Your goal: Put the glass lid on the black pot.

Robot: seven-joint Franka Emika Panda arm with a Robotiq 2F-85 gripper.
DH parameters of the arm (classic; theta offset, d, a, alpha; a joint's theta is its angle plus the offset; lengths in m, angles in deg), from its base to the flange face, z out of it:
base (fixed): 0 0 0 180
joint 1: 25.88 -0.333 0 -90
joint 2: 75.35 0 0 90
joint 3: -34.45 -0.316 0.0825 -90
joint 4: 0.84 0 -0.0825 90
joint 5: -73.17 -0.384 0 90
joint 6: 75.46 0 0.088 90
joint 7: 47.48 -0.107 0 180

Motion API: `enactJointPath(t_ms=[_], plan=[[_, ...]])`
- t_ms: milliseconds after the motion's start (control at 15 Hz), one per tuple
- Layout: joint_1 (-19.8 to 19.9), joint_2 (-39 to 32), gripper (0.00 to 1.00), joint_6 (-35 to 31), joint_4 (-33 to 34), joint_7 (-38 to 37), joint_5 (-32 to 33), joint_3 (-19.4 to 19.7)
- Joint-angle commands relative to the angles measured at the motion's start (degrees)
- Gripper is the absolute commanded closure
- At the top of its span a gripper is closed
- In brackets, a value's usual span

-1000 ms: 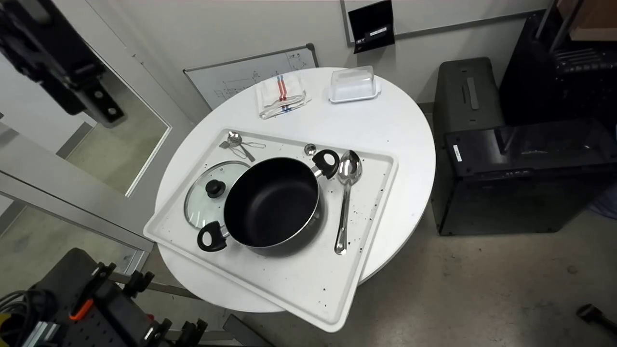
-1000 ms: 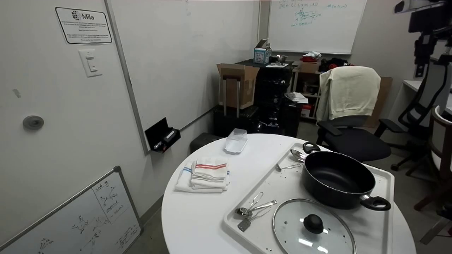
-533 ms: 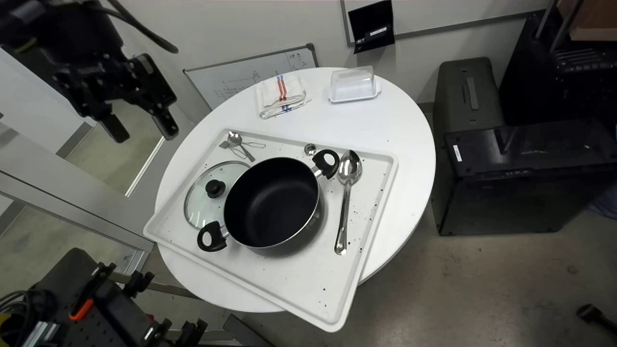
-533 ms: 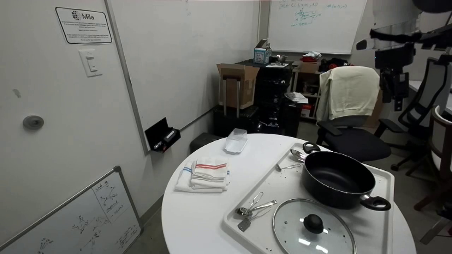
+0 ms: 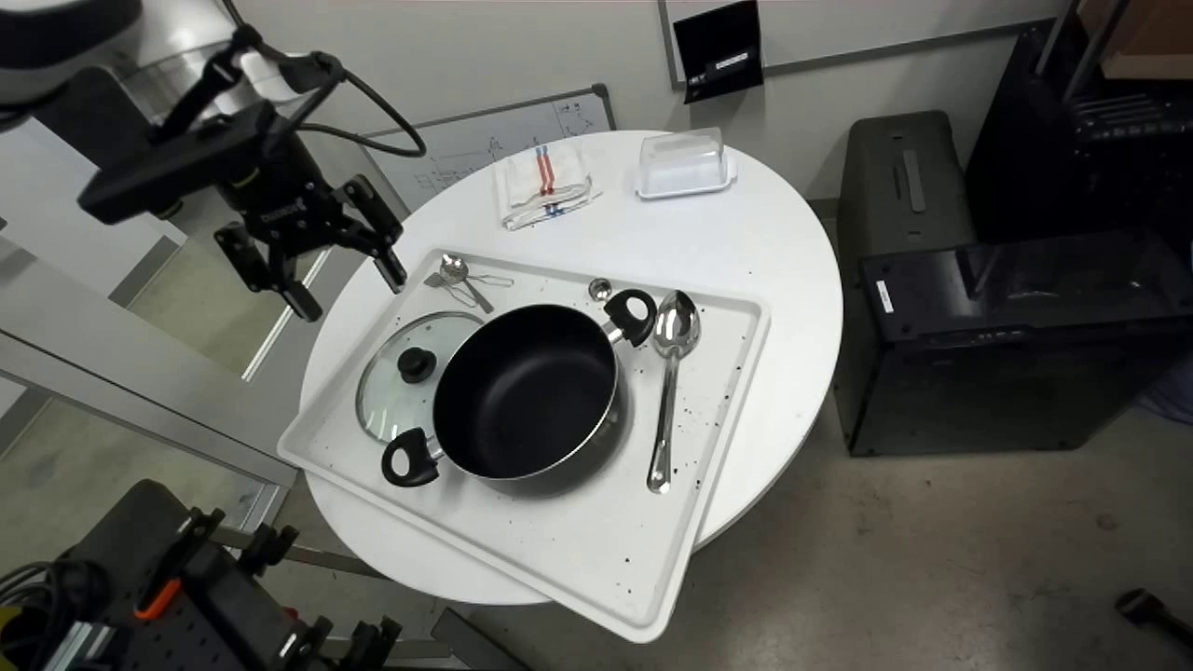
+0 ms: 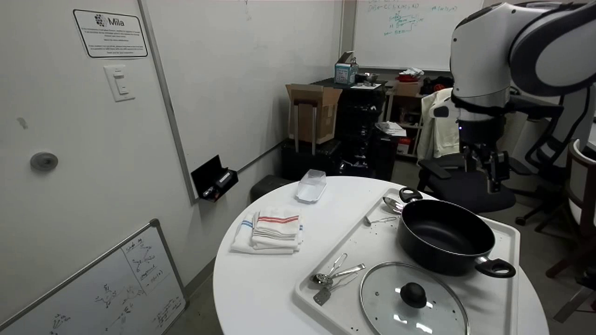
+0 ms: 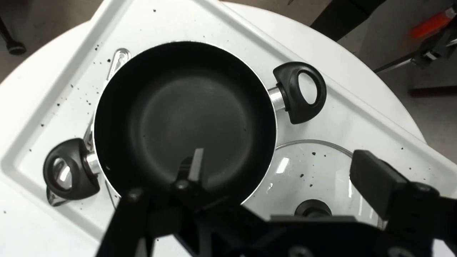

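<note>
The glass lid (image 5: 387,403) lies flat on the tray, black knob up, close beside the pot; it also shows in an exterior view (image 6: 386,298) and in the wrist view (image 7: 321,178), partly hidden by the pot and gripper. The black pot (image 5: 531,391) stands upright and uncovered with nothing inside; it shows in an exterior view (image 6: 447,228) and in the wrist view (image 7: 192,117). My gripper (image 5: 352,294) is open and empty, above the lid side of the tray. It shows in an exterior view (image 6: 484,179). In the wrist view its spread fingers (image 7: 278,157) frame pot and lid.
The white tray (image 5: 596,559) sits on a round white table (image 5: 774,280). A long silver spoon lies beside the pot. Small utensils (image 6: 330,281) lie in a tray corner. Folded towels (image 5: 545,182) and a clear-lidded dish (image 5: 685,163) stand at the table's far side.
My open gripper has come into view from the upper edge and moved down and inward toward the tray. The lid, pot and other things have not moved.
</note>
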Motion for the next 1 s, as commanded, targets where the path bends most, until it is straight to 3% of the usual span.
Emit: enactJointPath(t_ms=[0, 467, 933], plan=[[-1.5, -5.1, 0.00, -5.6, 1.1, -0.6, 4.6, -1.6], [-4.4, -12.2, 0.00, -14.1, 1.1, -1.4, 7.7, -3.7], [-8.1, -19.8, 0.00, -21.8, 1.8, -2.8, 12.8, -3.0]])
